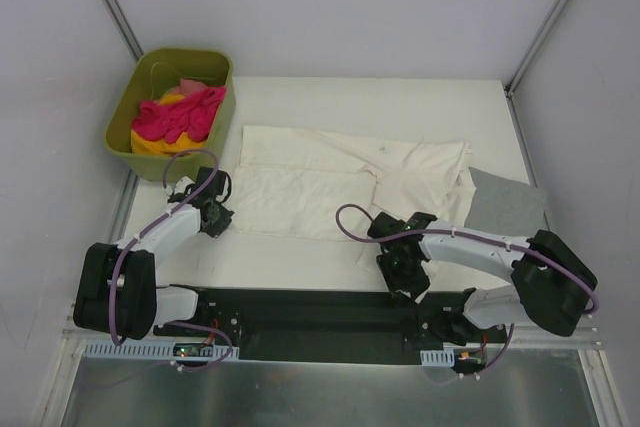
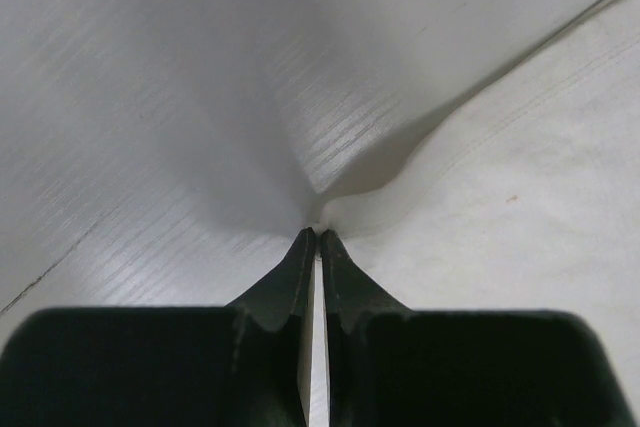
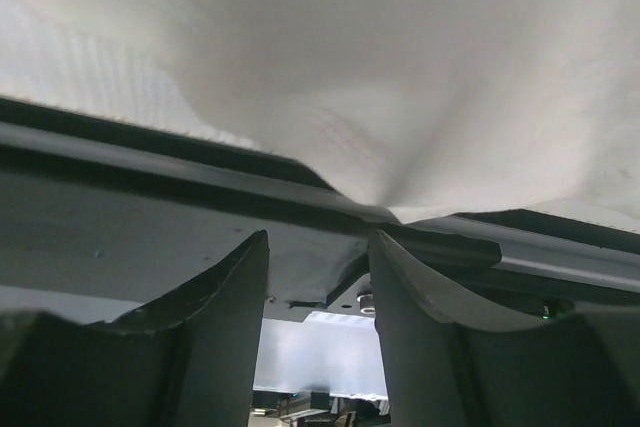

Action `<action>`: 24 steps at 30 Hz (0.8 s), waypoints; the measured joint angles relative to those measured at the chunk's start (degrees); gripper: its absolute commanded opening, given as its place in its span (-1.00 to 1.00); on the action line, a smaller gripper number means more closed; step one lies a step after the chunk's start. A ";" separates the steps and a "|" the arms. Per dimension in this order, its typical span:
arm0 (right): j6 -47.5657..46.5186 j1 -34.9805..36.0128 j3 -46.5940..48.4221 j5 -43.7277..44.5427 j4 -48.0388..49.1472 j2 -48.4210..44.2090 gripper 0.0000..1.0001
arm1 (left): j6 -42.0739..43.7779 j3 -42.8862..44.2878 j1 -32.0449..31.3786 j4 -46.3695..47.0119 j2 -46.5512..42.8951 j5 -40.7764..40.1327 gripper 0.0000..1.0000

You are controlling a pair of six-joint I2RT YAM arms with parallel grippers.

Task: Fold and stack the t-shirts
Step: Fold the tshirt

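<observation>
- The left gripper point(image 2: 318, 237) has its fingers pressed together on a small pinch of the cream-white t-shirt point(image 1: 330, 175). The cloth tents up from the tips at the centre of the left wrist view.
- The right gripper point(image 1: 401, 265) has its jaws apart with nothing between them. In the overhead view it sits lower centre-right, just below the shirt's near hem and close to the black base rail point(image 1: 320, 312).
- The cream-white t-shirt lies spread across the middle of the table point(image 1: 300, 262), rumpled toward the right, with its lower-left corner in the left pinch.
- The step in hand looks like taking the near hem for a fold. The right gripper should seize the hem level with the left before any lift. Then both should rise together, keeping the edge taut so the crease runs straight.
- The grey t-shirt point(image 1: 508, 200) touches the cream one's right edge, so dragging it is a risk.
- The olive-green tub point(image 1: 125, 122), upper left, holds the pink t-shirt point(image 1: 185, 115) and the yellow t-shirt point(image 1: 150, 143).
</observation>
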 measured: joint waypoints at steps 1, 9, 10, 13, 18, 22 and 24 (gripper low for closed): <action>0.50 0.02 0.00 0.55 0.07 0.61 -0.06 | 0.00 0.00 0.00 0.00 0.00 0.13 -1.00; 5.46 0.09 1.05 8.55 -0.52 4.20 -0.14 | 0.00 0.00 0.00 0.00 -0.02 0.37 -1.00; 5.70 0.09 1.55 9.42 -0.63 4.79 -0.16 | 0.00 0.00 0.00 0.02 -0.02 0.39 -1.00; 5.77 -0.26 2.95 10.97 -0.68 6.03 -0.25 | 0.02 0.00 0.00 0.02 -0.02 0.39 -1.00; 4.09 -2.03 4.09 9.42 0.68 8.15 -0.66 | 0.28 0.02 0.00 0.02 -0.04 0.39 -1.00; 2.16 -2.32 5.33 8.85 -0.31 9.86 -0.99 | 1.03 0.02 0.00 -0.04 -0.33 0.39 -1.00; 1.84 -2.36 5.68 8.87 -0.66 9.86 -0.99 | 1.27 0.02 0.00 -0.11 -0.74 0.39 -1.00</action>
